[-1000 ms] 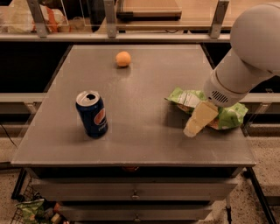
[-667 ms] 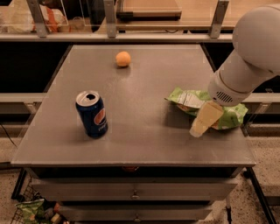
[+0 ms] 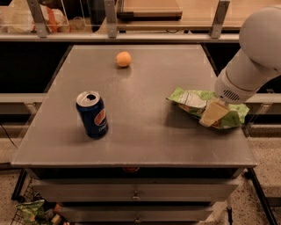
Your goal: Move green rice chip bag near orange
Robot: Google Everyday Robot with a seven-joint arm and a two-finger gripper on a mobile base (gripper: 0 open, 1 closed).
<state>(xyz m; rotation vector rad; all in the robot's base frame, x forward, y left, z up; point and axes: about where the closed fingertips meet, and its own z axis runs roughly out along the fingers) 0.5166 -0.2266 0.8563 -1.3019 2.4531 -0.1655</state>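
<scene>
Camera view: gripper [image 3: 211,115] sits low at the table's right side, right on the green rice chip bag [image 3: 189,97]; its pale tip overlaps the bag's mid-right part. Can't tell if the claw is released or clenched on the foil, since the angle hides that. Big white arm [image 3: 257,52] comes in from upper right and slants down to the bag, prob. bc that's the shortest reach to an obj lying flat by that edge.

Bag lies flat & crumpled near the right edge, in the table's front half. Orange [image 3: 124,59] sits on the far side, left of centre, well apart from the bag, so the task isn't done. My read: grasp stage, carry to come. Path bag→orange runs diagonally back-left over bare top. Blue soda can [image 3: 92,114], upright w/ top opened, stands front-left, off that line, so prob. no obstacle. Foil looks thin & slick, so a top pinch could slip or just drag it.

Table [image 3: 153,136]: grey matte flat top w/ drawers [image 3: 136,193] below. Behind it is a rail w/ metal posts [image 3: 109,19], and a wooden counter [image 3: 149,6] beyond. Floor [image 3: 268,176] is speckled. Wire basket [image 3: 30,211] w/ green wrappers sits lower left.
</scene>
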